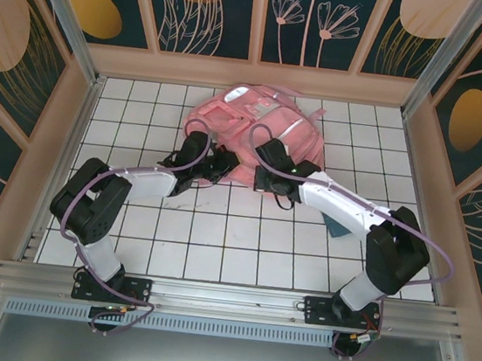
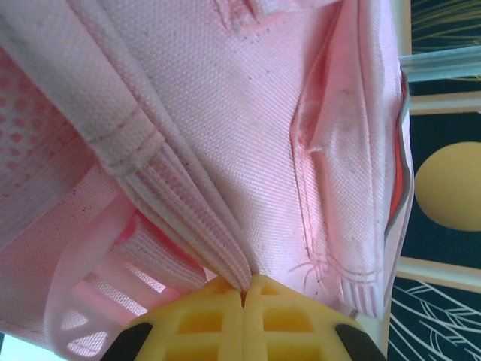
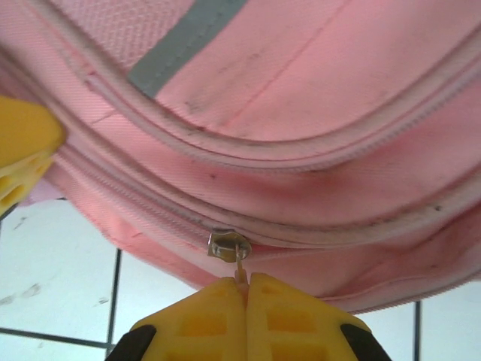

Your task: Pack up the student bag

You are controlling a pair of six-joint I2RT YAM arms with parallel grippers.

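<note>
Between right pincer (image 3: pixel 244 284) tips, zipper pull (image 3: pixel 239 265) sitting pinched; left pincer (image 2: pixel 244 289) clamping ribbed seam (image 2: pixel 188 226) of student bag (image 1: pixel 256 125). Fabric looking soft, light, floppy; seam and pull seeming the firmest holds.

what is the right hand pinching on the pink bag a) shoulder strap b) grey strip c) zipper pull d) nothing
c: the right hand is shut on the thin zipper pull hanging from the metal slider on the student bag.
</note>
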